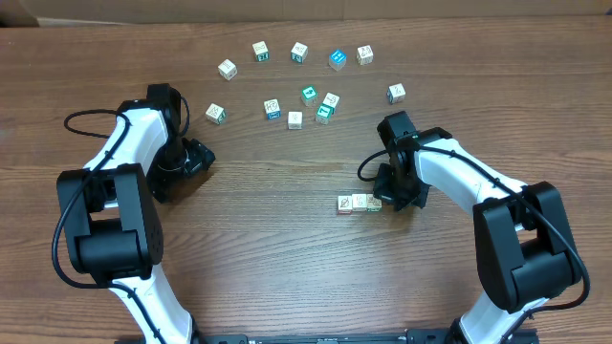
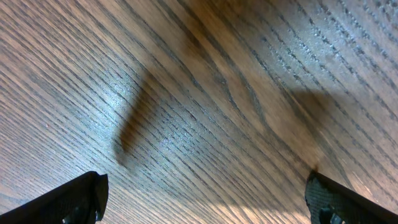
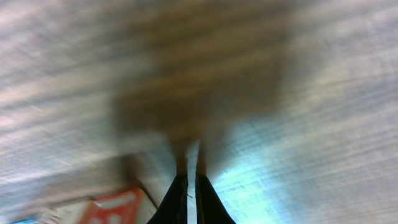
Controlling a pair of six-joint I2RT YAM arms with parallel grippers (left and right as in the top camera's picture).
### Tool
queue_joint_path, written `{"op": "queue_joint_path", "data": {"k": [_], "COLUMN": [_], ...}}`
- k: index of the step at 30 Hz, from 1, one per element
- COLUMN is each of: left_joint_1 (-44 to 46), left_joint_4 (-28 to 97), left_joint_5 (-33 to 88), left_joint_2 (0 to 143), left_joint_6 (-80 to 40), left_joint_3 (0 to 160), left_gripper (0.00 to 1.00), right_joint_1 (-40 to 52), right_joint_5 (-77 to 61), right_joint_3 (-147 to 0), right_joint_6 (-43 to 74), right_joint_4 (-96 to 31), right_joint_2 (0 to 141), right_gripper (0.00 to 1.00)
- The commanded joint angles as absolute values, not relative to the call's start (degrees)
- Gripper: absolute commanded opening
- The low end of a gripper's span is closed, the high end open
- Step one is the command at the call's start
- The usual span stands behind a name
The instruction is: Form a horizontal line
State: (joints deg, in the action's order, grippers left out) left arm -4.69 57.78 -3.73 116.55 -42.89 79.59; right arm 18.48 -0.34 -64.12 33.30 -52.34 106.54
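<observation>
The row of cubes (image 1: 359,203), low in the middle of the frame, could be knocked crooked by the right gripper (image 1: 387,196), clamped shut on nothing just beside it; the left gripper (image 1: 199,158) is held wide open, empty.

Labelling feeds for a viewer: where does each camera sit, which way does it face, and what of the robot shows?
Overhead: above the table, looking straight down; left arm, right arm, loose cubes, row of cubes.
Left wrist: left arm, facing bare wood; open left claw at bottom corners.
Right wrist: right arm, facing blurred wood; shut right claw at bottom.
Shared: overhead and right wrist show the row of cubes.
</observation>
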Motion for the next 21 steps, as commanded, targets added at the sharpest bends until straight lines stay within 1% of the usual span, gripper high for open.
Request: {"op": "queue_joint_path", "data": {"k": [1,5,10,21], "left_joint_1": [-4.47,-4.49,-4.49,-4.49], "left_joint_4": [57.76,57.76,57.76,57.76], "left_joint_5": [-4.89,-4.89,-4.89,-4.89], "left_joint_2": [116.22,116.22,116.22,116.22], "left_joint_6": [-42.24,-42.22,-42.24,-42.24], "left_joint_3": [79.22,79.22,79.22,79.22], "left_gripper": [0.99,1.00,0.99,0.99], "right_joint_1": [18.63,18.70,18.70,19.88], "right_joint_5": [0.27,-1.23,-6.46,-10.02], "right_joint_3": [-64.34,-64.34,-63.75,-59.42], "right_joint_6": [34.94,34.92,34.06,34.06], "right_joint_4": [-54.72,-58.35,-60.31,-56.42], "right_joint_2": [106.21,106.21,106.19,106.21], "right_gripper": [0.04,0.04,0.04,0.04]}}
